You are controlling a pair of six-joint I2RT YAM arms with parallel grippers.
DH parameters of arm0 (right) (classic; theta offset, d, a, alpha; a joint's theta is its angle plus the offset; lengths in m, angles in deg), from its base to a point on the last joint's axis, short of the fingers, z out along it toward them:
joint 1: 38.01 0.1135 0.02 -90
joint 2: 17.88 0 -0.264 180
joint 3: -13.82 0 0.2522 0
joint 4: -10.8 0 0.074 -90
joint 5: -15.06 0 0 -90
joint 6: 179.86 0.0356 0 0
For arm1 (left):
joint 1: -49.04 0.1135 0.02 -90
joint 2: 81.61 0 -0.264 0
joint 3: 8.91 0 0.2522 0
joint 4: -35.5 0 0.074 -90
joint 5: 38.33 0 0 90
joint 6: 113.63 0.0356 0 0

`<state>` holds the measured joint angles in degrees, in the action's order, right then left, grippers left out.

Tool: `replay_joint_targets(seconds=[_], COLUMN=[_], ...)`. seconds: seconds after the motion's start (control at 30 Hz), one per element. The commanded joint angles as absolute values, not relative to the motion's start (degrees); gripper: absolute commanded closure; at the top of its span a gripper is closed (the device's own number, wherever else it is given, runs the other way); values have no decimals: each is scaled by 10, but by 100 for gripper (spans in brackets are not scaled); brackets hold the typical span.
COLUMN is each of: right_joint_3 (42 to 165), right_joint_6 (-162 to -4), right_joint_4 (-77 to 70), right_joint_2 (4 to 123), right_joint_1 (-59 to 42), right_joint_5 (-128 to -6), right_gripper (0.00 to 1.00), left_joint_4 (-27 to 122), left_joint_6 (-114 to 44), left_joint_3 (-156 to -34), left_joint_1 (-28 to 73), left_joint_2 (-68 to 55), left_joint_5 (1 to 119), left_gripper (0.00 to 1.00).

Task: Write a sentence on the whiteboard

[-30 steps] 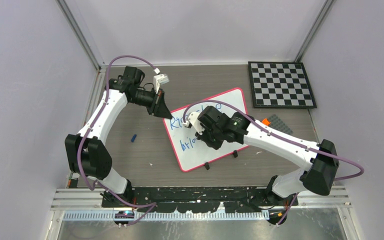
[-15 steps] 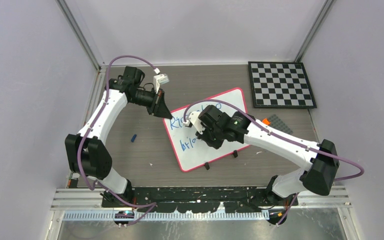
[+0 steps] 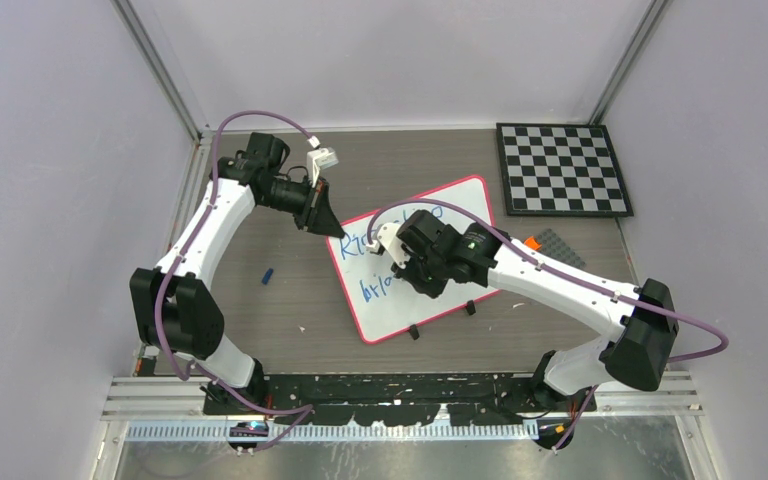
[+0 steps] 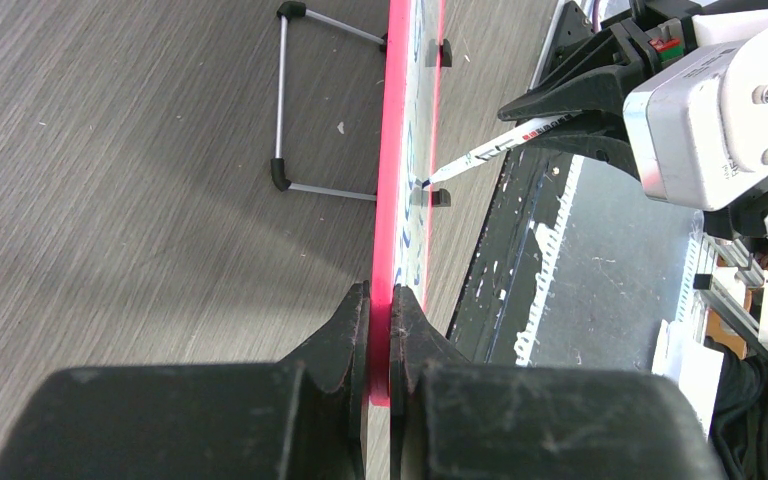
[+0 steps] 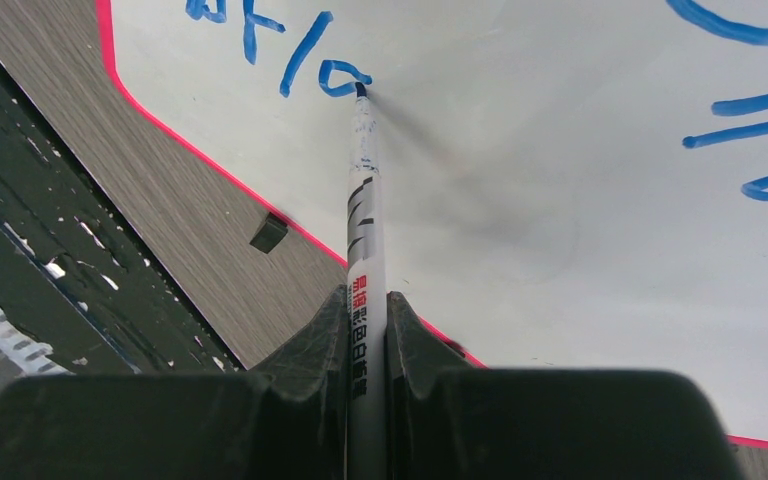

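The whiteboard [image 3: 430, 300], white with a red-pink rim, lies tilted on the table; it shows edge-on in the left wrist view [image 4: 397, 150] and fills the right wrist view [image 5: 560, 200]. Blue writing of the sentence [image 3: 372, 290] stands in two partly hidden lines. My left gripper [image 3: 337, 232] is shut on the board's left rim [image 4: 380, 345]. My right gripper [image 5: 368, 300] is shut on a white marker [image 5: 364, 210]. The marker's tip [image 5: 360, 90] touches the board at the end of the lower line's blue strokes [image 5: 290, 60].
A black-and-white checkerboard [image 3: 563, 168] lies at the back right. A grey plate and an orange piece [image 3: 532, 242] lie right of the board. A small blue cap [image 3: 268, 275] lies on the table left of it. A wire stand [image 4: 290, 110] shows beside the board.
The right gripper and marker have shifted very slightly on the lower line of writing. The left arm has not moved.
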<state>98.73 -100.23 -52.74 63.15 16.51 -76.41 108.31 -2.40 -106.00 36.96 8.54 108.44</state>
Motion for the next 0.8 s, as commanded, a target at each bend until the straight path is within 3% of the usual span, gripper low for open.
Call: replay_joint_targets(seconds=[0.0,0.77], right_joint_3=[992,926], right_joint_6=[-1004,-993], right_joint_4=[-506,-499], right_joint_2=[621,634], right_joint_1=[153,170], right_joint_5=[-794,-731], right_gripper=[100,100], left_joint_4=[1072,1072], left_joint_6=[-13,-8], left_joint_3=[-1061,-1058], left_joint_1=[363,363], left_joint_2=[94,97], left_joint_5=[1039,1038], left_gripper=[100,100])
